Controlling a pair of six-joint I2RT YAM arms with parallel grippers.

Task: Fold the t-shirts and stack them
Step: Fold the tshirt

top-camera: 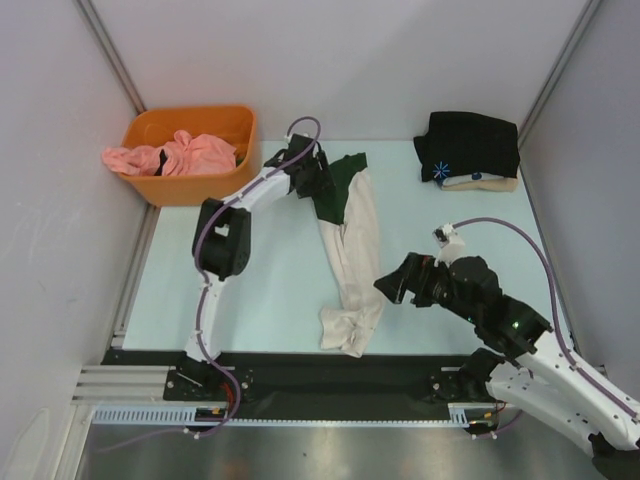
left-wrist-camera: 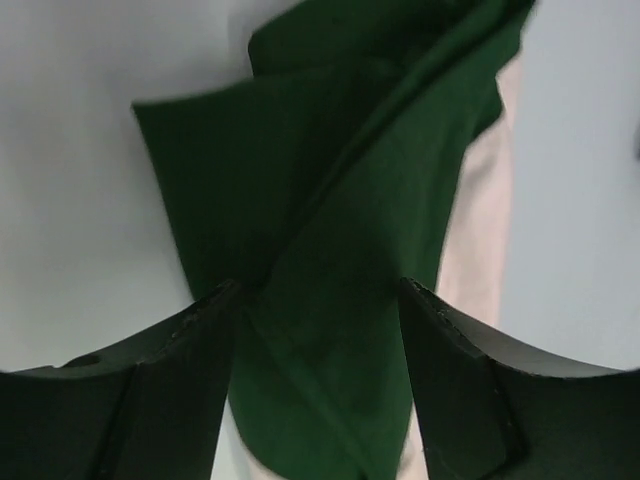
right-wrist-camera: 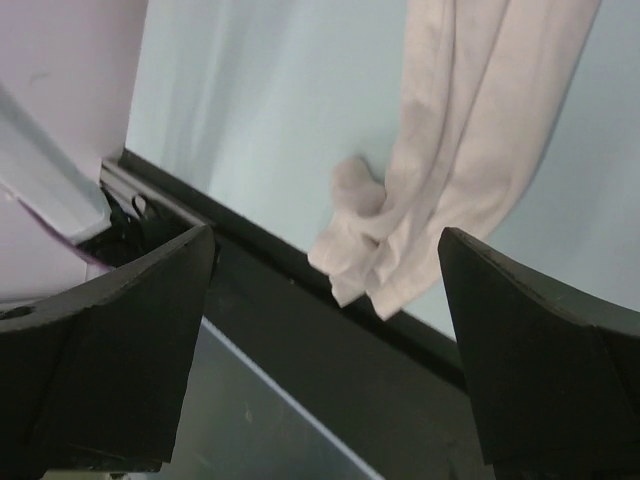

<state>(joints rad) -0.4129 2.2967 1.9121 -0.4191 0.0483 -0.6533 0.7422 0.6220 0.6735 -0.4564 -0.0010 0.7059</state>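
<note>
Only the overhead view shows, far left, an orange basket holding pink t-shirts. The left gripper sits over the green sleeve of the cream t-shirt. Its wrist view shows the fingers parted astride that cloth, not pinching. The shirt lies bunched lengthwise on the table. The right gripper hovers just beside it, spread wide and empty. Far right, a black t-shirt lies folded on a light grey one and a beige one.

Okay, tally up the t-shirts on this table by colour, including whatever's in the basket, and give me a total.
Cream-and-green t-shirt: 1
Black t-shirt: 1
Light grey t-shirt: 1
Beige t-shirt: 1
Pink t-shirt: 1 heap in the orange basket; it may hold more than one
Total: 5, at least
</note>
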